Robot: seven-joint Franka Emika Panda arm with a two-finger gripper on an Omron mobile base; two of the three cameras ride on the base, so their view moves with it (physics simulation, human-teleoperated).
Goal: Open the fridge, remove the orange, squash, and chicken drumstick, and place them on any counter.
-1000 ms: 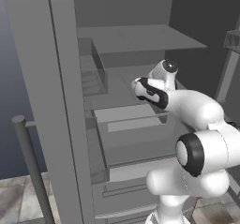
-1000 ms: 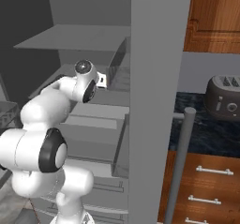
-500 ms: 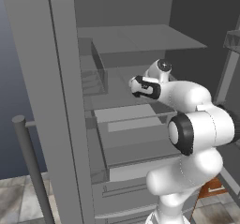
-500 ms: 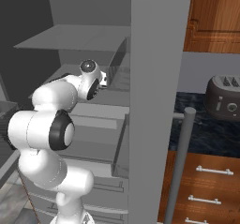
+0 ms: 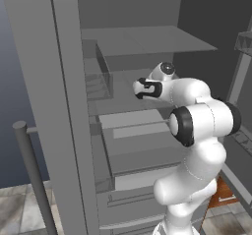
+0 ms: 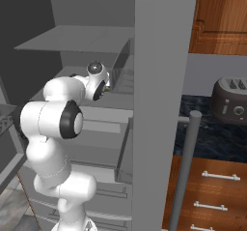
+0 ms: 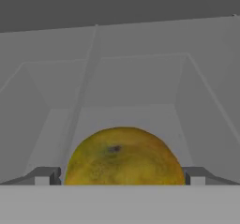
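Note:
The fridge (image 5: pixel 49 106) stands with both doors swung open, and my arm reaches in over a middle shelf (image 5: pixel 123 103). My gripper (image 7: pixel 123 177) is open and level with a round yellow-orange fruit with a dark stem spot, the orange (image 7: pixel 123 155), which lies on the grey shelf floor. The orange sits between the two fingertips (image 7: pixel 44 176) and fills most of the gap; I cannot tell whether they touch it. From the left base view the gripper (image 5: pixel 139 88) points deeper into the fridge. The squash and the chicken drumstick are out of view.
The right fridge door (image 6: pixel 159 104) and its bar handle (image 6: pixel 185 172) stand close beside the arm. Behind it lies the black counter (image 6: pixel 212 138) with a dark toaster (image 6: pixel 231 99), over wooden drawers (image 6: pixel 217 196). A pulled-out fridge drawer (image 5: pixel 142 145) juts below the hand.
The arm has stretched further into the fridge, carrying the hand deeper over the shelf. The jaws stayed open.

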